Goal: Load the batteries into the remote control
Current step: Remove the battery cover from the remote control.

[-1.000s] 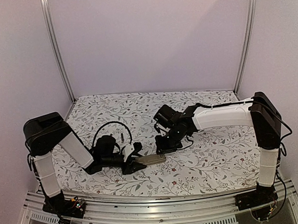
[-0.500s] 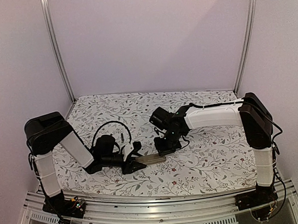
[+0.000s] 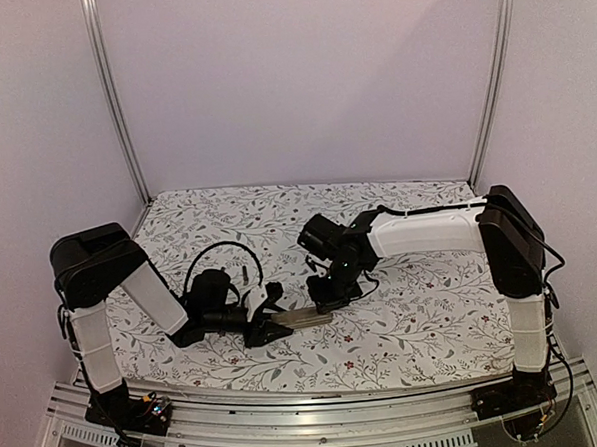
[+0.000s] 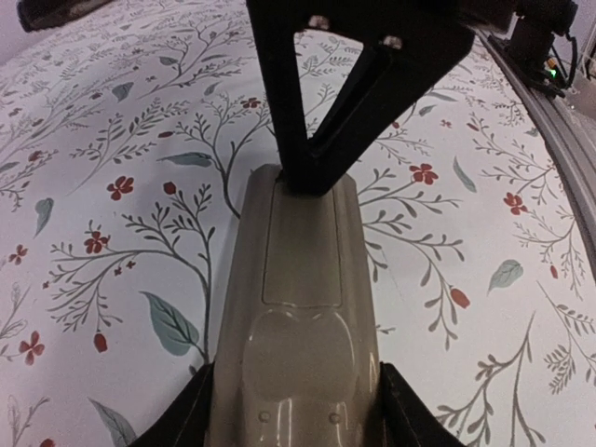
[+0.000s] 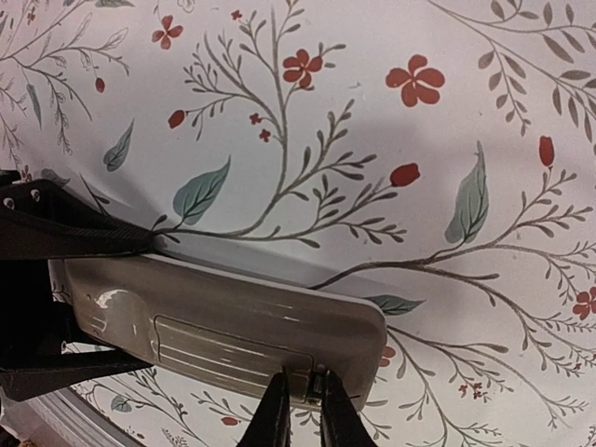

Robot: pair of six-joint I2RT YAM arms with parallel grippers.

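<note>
Right end effector point(image 5: 304, 389) narrowed shut, left end effector point(image 4: 293, 421) gripping one remote point(image 4: 303, 279)

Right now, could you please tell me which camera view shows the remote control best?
The left wrist view: the remote control lies large and centred, back up and sharp, though the right gripper hides its far end. The right wrist view shows it slanted, with the free end visible. The top view shows only a thin sliver.
</note>
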